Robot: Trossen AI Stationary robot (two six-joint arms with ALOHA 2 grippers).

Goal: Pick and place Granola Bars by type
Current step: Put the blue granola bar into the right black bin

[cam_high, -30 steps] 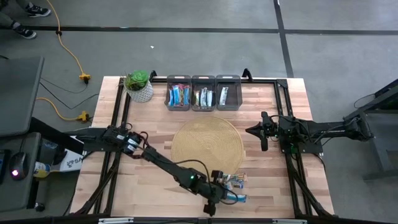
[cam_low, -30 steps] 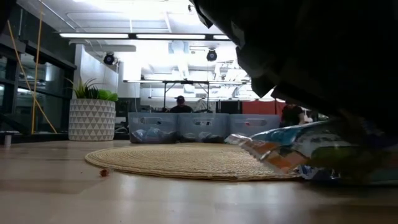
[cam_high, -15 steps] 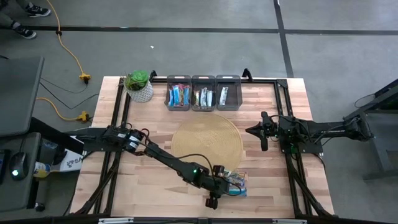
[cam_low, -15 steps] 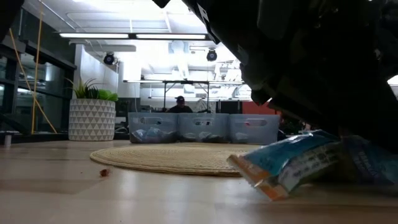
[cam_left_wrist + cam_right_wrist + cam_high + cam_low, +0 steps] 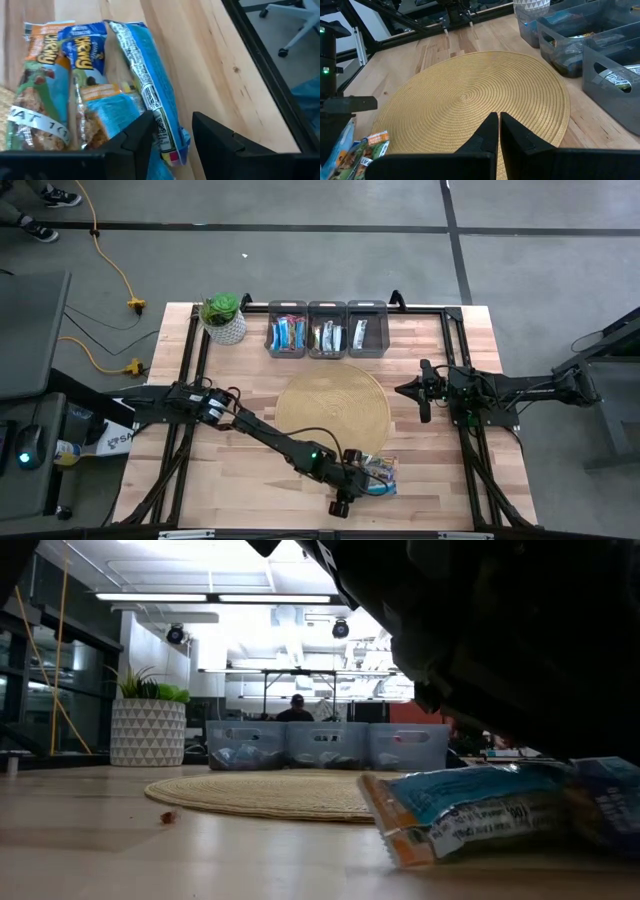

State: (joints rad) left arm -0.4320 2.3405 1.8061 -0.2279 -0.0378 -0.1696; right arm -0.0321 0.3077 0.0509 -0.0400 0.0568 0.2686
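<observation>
Four granola bars lie bunched on the wood near the table's near edge, right of the round mat [image 5: 332, 415]. In the left wrist view they are a blue-and-white bar [image 5: 145, 75], a second blue one [image 5: 85, 60] and two orange-topped ones [image 5: 40, 90]. My left gripper [image 5: 350, 492] reaches down beside them and is part open around the blue-and-white bar [image 5: 480, 815]. More bars fill the three grey bins [image 5: 327, 330] at the far edge. My right gripper [image 5: 498, 131] is shut and hovers off the mat's right side [image 5: 425, 402]. My left gripper has the blue-and-white bar's near end [image 5: 167, 137] between the two fingers [image 5: 137, 142]. The fingers lie roughly along the bar's length, low over the table. The bar stands on its long edge here, seam side up. In the low view it rests on the wood.
A potted plant [image 5: 223, 318] stands at the far left corner beside the bins. Black frame rails [image 5: 470, 460] run along the table's sides. A small red crumb [image 5: 167, 817] lies on the wood left of the mat [image 5: 260, 792]. Bare wood spreads across the left half.
My left gripper has shifted slightly away from the near edge toward the bunched bars. The blue-and-white bar, tilted with one end raised a second ago, has come down and now lies flat on the wood against the other bars.
</observation>
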